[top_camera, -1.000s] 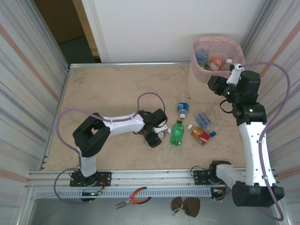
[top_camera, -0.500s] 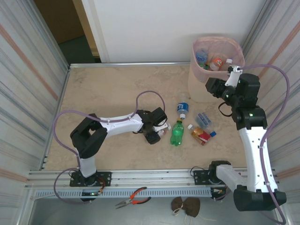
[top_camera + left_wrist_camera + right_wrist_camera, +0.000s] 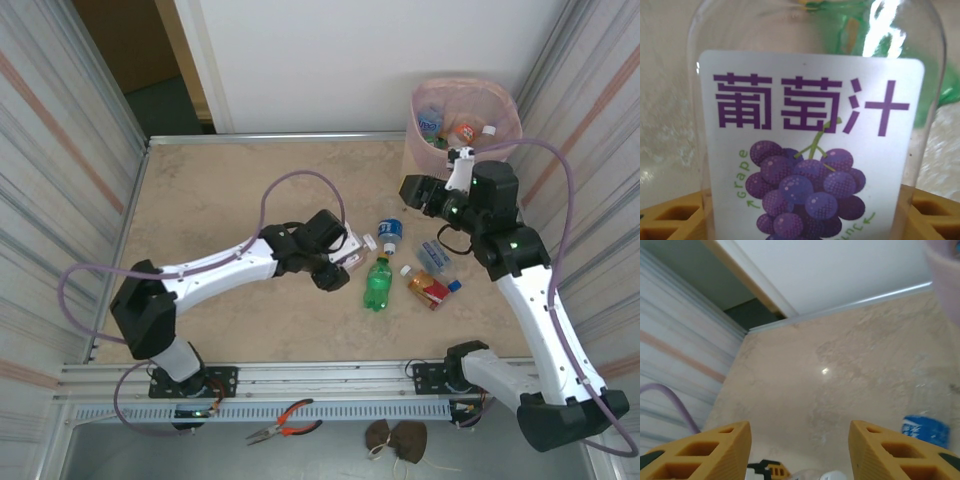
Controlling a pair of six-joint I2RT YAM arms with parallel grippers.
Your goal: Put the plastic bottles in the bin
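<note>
The clear plastic bottle with the grape label [image 3: 810, 125] was clamped in the left claw [image 3: 332, 270] and seemed to have been lifted off the beige worktop [image 3: 230, 190]. The right claw [image 3: 799, 440] (spread apart, empty) had been swung back from the tall pink plastic bin [image 3: 465, 82], likely to take the bottle from the left claw.
</note>
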